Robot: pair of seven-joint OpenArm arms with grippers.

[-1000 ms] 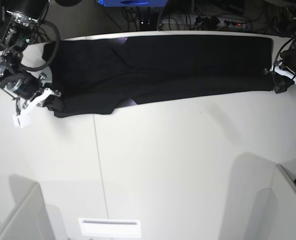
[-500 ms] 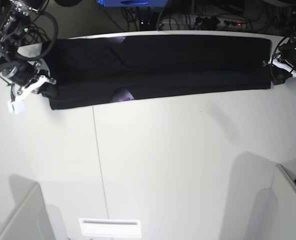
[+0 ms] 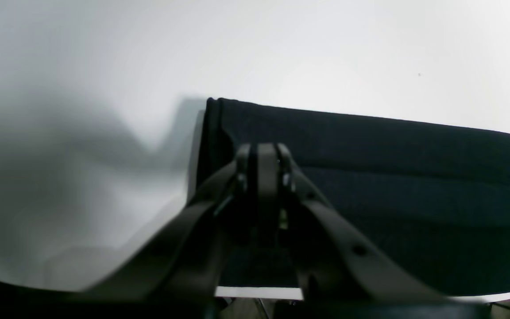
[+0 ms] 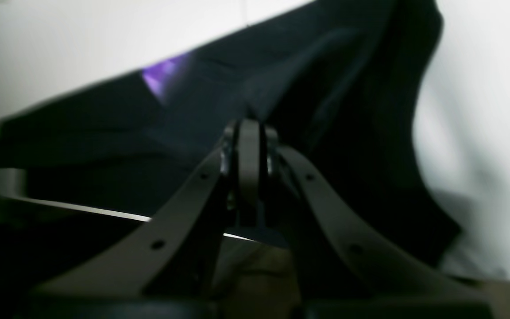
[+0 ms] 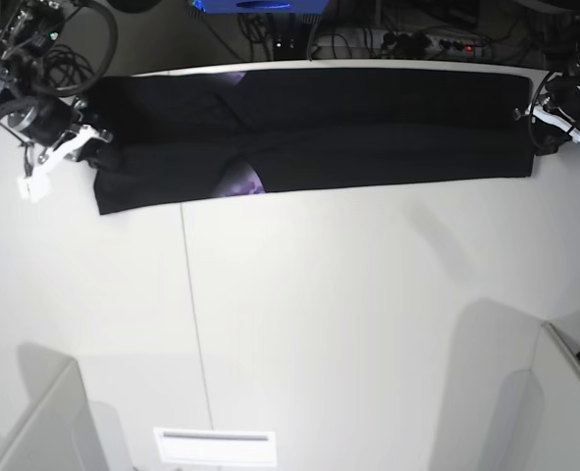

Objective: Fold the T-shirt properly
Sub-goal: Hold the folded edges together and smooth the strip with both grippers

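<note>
The black T-shirt [image 5: 368, 128] lies stretched in a long band along the table's far edge, with a purple patch of print [image 5: 242, 180] showing at a fold near its front edge. My left gripper [image 5: 536, 137] is at the band's right end in the base view, shut on the cloth's end. In the left wrist view the left gripper [image 3: 261, 153] pinches the T-shirt [image 3: 392, 186] near its corner. My right gripper [image 5: 100, 149] is shut on the band's left end. In the right wrist view the right gripper [image 4: 248, 128] is closed amid bunched T-shirt [image 4: 326, 88].
The white table [image 5: 348, 324] has a thin seam [image 5: 189, 294] running front to back. A white slotted plate [image 5: 216, 446] lies at the front edge. Grey panels [image 5: 34, 422] stand at both near corners. Cables and a power strip [image 5: 437, 41] sit behind the table.
Both grippers have moved toward the far edge, drawing the T-shirt's near edge with them. The band is narrower and the purple patch has shifted farther back.
</note>
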